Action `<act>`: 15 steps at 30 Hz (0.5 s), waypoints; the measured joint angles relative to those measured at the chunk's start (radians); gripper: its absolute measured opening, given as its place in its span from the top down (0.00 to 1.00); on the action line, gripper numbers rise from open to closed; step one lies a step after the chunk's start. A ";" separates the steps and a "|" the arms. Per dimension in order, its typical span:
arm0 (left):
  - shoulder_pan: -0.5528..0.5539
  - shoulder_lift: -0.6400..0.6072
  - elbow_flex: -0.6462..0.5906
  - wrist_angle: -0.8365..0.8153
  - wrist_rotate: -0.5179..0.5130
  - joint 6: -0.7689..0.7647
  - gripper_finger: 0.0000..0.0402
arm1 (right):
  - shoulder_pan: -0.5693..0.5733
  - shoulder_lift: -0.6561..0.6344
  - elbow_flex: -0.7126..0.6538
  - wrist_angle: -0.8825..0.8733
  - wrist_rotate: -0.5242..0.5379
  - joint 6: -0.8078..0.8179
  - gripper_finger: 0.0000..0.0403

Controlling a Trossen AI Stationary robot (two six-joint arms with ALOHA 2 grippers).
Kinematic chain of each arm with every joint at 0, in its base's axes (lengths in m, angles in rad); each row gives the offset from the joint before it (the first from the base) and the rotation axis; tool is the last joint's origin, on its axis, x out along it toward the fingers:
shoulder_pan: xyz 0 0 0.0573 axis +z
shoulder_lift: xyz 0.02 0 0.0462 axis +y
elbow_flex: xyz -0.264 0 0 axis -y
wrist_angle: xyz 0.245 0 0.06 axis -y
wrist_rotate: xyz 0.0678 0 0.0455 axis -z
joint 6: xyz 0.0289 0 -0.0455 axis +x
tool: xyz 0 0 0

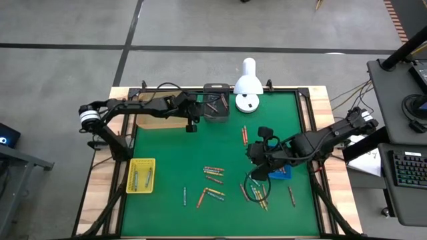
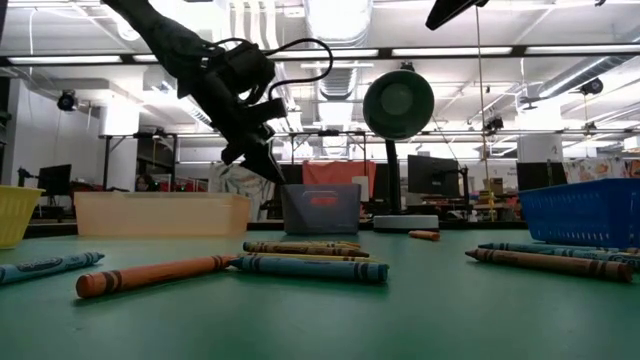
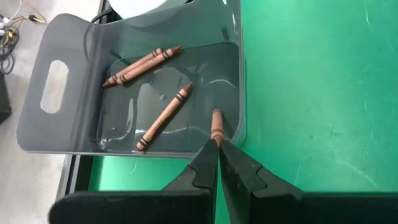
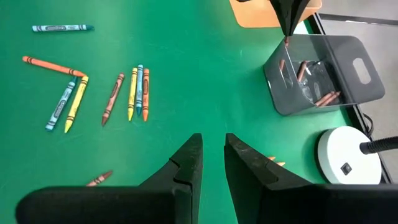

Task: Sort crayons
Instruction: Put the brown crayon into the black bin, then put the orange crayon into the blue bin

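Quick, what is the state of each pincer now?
Left pincer: shut on a brown crayon, over the grey bin.
Right pincer: open, holding nothing, above the green mat.

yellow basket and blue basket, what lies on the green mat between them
In the high view, scattered loose crayons lie on the green mat between the yellow mesh basket and the blue basket; the right gripper hovers near the blue one.

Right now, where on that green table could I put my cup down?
Bare mat lies between the yellow tray and the grey bin. It's crowded along the front, among scattered crayons, and around the blue basket.
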 joint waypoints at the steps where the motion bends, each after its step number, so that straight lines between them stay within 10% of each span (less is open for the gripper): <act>1: 0.000 -0.002 0.000 -0.001 0.000 -0.004 1.00 | 0.000 0.000 0.000 0.001 0.001 0.000 0.85; 15: 0.003 -0.004 -0.002 0.094 -0.011 -0.126 1.00 | 0.000 0.000 -0.014 0.019 0.002 0.010 0.85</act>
